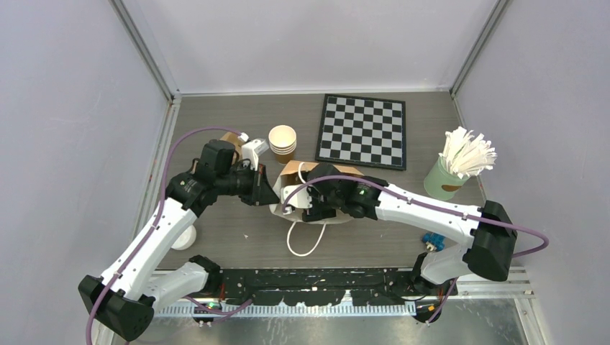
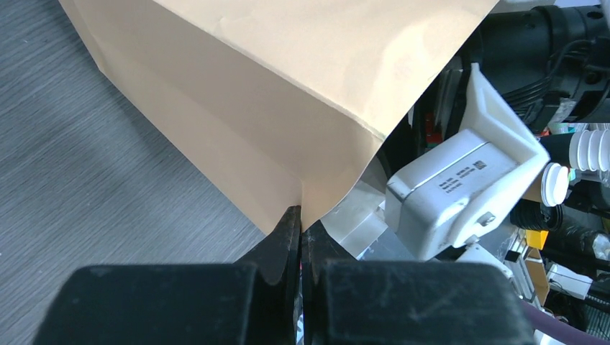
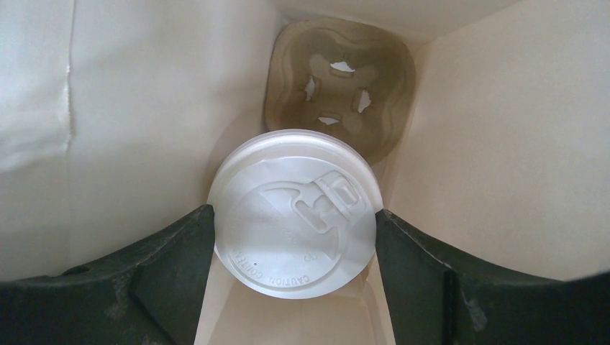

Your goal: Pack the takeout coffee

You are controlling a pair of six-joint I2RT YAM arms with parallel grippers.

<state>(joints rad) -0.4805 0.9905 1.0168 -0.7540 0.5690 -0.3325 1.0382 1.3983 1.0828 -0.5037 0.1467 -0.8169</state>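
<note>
The takeout coffee (image 3: 295, 212) shows from above in the right wrist view: a round white lid, the cup below it hidden. My right gripper (image 3: 295, 224) is inside the brown paper bag (image 3: 144, 108), its two fingers pressed on either side of the lid. A moulded cardboard cup carrier (image 3: 338, 93) lies at the bag's bottom just beyond the cup. From above, the bag (image 1: 291, 172) stands at the table's middle with my right gripper (image 1: 298, 201) reaching into its mouth. My left gripper (image 2: 301, 223) is shut on the bag's edge (image 2: 273, 86) and holds it from the left (image 1: 270, 192).
A stack of lidless tan cups (image 1: 283, 141) stands behind the bag. A chessboard (image 1: 362, 131) lies at the back. A green cup of white sticks (image 1: 460, 165) is on the right. A loose white lid (image 1: 185, 237) lies front left, a small blue object (image 1: 432, 241) front right.
</note>
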